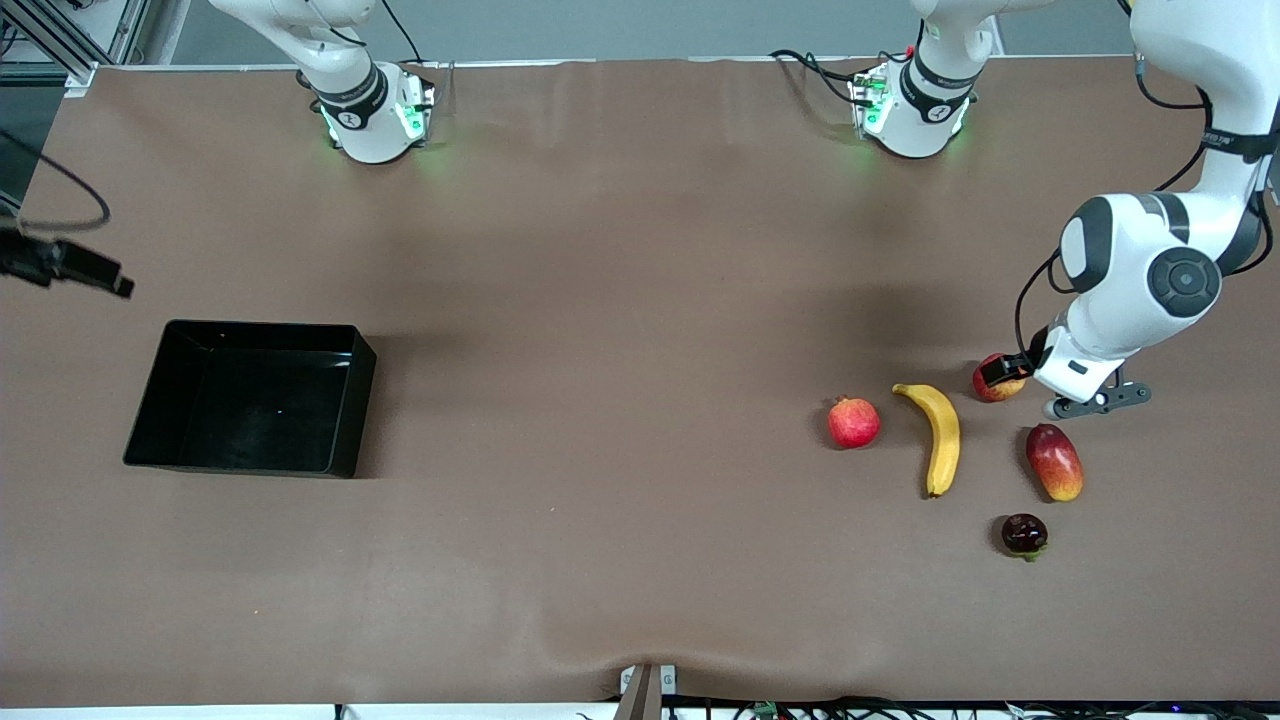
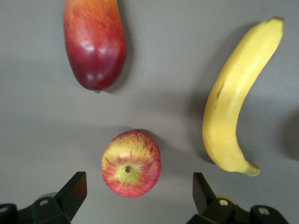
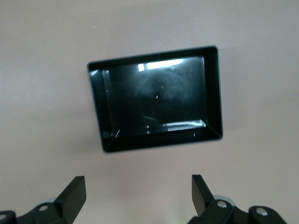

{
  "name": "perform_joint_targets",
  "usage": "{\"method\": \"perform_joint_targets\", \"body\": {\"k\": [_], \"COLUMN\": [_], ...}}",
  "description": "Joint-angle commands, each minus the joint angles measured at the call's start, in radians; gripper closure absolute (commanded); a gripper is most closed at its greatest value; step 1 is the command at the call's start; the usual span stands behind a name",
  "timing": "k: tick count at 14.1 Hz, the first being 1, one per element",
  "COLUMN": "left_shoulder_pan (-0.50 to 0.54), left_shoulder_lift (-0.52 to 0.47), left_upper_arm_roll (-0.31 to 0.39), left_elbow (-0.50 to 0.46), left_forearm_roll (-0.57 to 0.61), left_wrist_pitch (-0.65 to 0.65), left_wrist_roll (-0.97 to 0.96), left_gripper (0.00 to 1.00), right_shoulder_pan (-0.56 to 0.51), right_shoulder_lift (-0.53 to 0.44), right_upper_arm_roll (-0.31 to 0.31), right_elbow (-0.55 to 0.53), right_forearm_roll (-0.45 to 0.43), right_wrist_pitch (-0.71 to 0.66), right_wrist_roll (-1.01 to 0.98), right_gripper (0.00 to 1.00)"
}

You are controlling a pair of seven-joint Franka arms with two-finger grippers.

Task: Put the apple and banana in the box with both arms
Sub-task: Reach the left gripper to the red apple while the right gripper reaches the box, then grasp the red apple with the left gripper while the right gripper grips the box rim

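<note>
Left gripper [image 2: 139, 193] open over apple [image 2: 131, 163], fingers straddling it, not touching; banana [image 2: 238, 98] and mango [image 2: 95, 43] just beside. Right gripper [image 3: 138, 196] open above box [image 3: 212, 88].

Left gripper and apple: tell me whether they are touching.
Apart. The left wrist view shows the left gripper open, with table visible between each fingertip and the apple, which sits between them on the table.

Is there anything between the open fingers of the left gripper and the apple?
No. In the left wrist view the left gripper is open around the apple, with only bare table between each fingertip and the fruit.
</note>
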Motion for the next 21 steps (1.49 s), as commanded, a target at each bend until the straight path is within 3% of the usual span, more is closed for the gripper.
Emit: {"method": "perform_joint_targets", "body": {"k": [1,5,10,11,14,18,19,20,21], "left_shoulder_pan": [0.011,0.013,0.016,0.016,0.014,0.013,0.013,0.010,0.005], "left_shoulder_lift": [0.038,0.077,0.103,0.104,0.110,0.091,0.074,0.061,0.045], "left_upper_arm_roll": [-0.010,-0.009,-0.004,-0.004,-0.004,-0.006,-0.009,-0.013,-0.015], "left_elbow": [0.005,0.011,0.014,0.014,0.017,0.047,0.070,0.102,0.145], "left_forearm_roll": [0.031,0.080,0.086,0.088,0.088,0.088,0.088,0.088,0.088], "left_wrist_pitch": [0.015,0.015,0.015,0.015,0.012,-0.015,-0.052,-0.105,-0.177], "left_wrist_roll": [0.013,0.011,0.011,0.011,0.008,0.003,0.005,0.005,0.002], "left_gripper": [0.00,0.00,0.00,0.14,0.97,1.00,1.00,1.00,1.00], "right_shoulder_pan": [-0.077,-0.176,-0.241,-0.241,-0.252,-0.273,-0.272,-0.273,-0.275], "right_shoulder_lift": [0.127,0.251,0.315,0.334,0.410,0.466,0.475,0.481,0.481], "right_upper_arm_roll": [0.011,0.011,0.013,0.013,0.013,0.014,0.014,0.014,0.014], "right_elbow": [0.019,0.002,-0.162,-0.177,-0.187,-0.188,-0.188,-0.188,-0.188], "right_forearm_roll": [-0.023,-0.059,-0.059,-0.059,-0.058,-0.056,-0.056,-0.047,-0.044], "right_wrist_pitch": [0.087,0.237,0.539,0.561,0.613,0.638,0.638,0.636,0.636], "right_wrist_roll": [-0.009,-0.177,-0.276,-0.276,-0.320,-0.407,-0.433,-0.432,-0.434], "right_gripper": [0.00,0.00,0.00,0.00,0.00,0.00,0.66,1.00,1.00]}}
